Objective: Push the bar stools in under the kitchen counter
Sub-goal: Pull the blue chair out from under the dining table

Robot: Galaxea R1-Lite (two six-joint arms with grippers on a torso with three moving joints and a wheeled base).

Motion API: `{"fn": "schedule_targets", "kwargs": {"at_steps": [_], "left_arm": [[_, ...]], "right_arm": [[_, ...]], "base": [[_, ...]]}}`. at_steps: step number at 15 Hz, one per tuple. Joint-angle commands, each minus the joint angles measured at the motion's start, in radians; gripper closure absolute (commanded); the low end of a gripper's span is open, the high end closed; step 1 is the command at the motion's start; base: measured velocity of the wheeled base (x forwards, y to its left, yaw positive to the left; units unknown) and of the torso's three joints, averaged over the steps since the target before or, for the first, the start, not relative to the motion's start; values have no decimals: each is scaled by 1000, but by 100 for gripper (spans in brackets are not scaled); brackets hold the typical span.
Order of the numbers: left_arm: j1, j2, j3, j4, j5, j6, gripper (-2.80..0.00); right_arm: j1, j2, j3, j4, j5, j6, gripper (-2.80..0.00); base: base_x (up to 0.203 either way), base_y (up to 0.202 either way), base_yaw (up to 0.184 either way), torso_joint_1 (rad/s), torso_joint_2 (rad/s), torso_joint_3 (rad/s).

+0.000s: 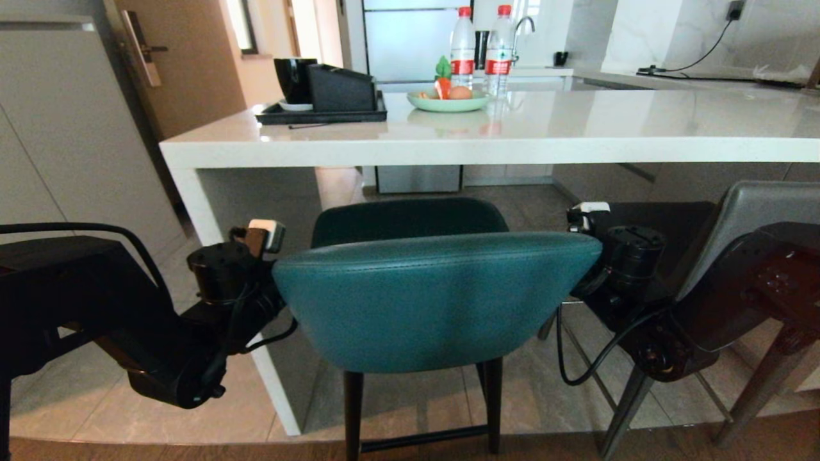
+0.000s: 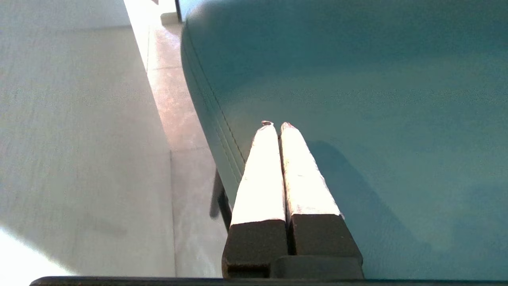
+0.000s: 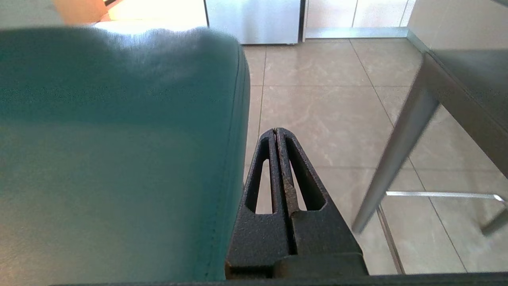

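The teal bar stool stands in the middle, its rounded back toward me and its seat facing the opening under the white kitchen counter. My left gripper is shut, its white fingers lying against the teal back near its left edge. On the other side my right gripper is shut too, close beside the back's right edge and over the floor. Both arms flank the stool in the head view, fingers hidden. The grey bar stool stands at the right.
The counter's white end panel stands just left of the teal stool. The grey stool's leg and metal footrest are near my right gripper. A black tray, a green plate and two water bottles sit on the counter.
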Motion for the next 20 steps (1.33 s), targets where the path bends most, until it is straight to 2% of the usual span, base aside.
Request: {"fn": "schedule_targets", "kwargs": {"at_steps": [1,5,8,9,15,20], "left_arm": [[3,5,-22,-10,4,0,0],[-8,55,-83,-8,34,36,0],[-43,120,-150,-7,140,36,0],[-50,127,-168,-5,151,36,0],[-47,128,-185,4,150,34,0],[-31,120,-200,16,139,34,0]], "right_arm": [[-1,-4,0,-7,-2,0,0],[-11,11,-14,9,-24,-9,0],[-12,10,-56,63,-51,-9,0],[-5,0,-67,75,-67,-9,0],[61,-98,-1,117,-94,-9,0],[165,-165,84,118,-94,-8,0]], "base": [[-203,0,-8,2,2,2],[-68,0,-2,-2,1,3],[0,0,0,0,0,0],[0,0,0,0,0,0],[0,0,0,0,0,0],[0,0,0,0,0,0]]}}
